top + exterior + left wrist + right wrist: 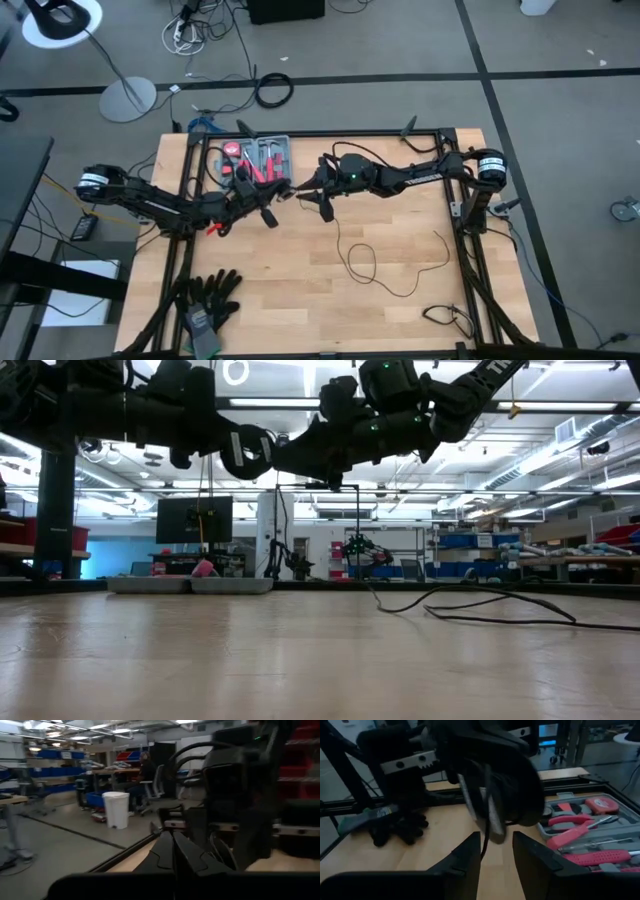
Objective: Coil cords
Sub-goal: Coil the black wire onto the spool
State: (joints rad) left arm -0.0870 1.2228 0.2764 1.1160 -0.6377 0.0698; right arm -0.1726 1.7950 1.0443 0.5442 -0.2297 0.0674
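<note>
Your two tools meet above the far middle of the counter [400, 310], just near of the tray of red-handled pliers [262, 158]. The left tool [283, 192] is clenched tight, its fingers [172, 851] pressed flat together, and the cord hangs from them. The right tool [305, 190] stands half parted — in its wrist view a thin black strand hangs between its fingers [470, 857], so it stands open around the cord [375, 262] without gripping it.

From there the cord drops to the counter and wanders toward the near right in one small loop and a long loose tail. A second little tangle of cable [447, 316] lies by the near right edge, and a pair of black gloves [205, 298] sits near left.

Judging by this, you are early in the job: one end is lifted, but no tidy coil is formed. Most of the length is left to gather, turn by turn.
</note>
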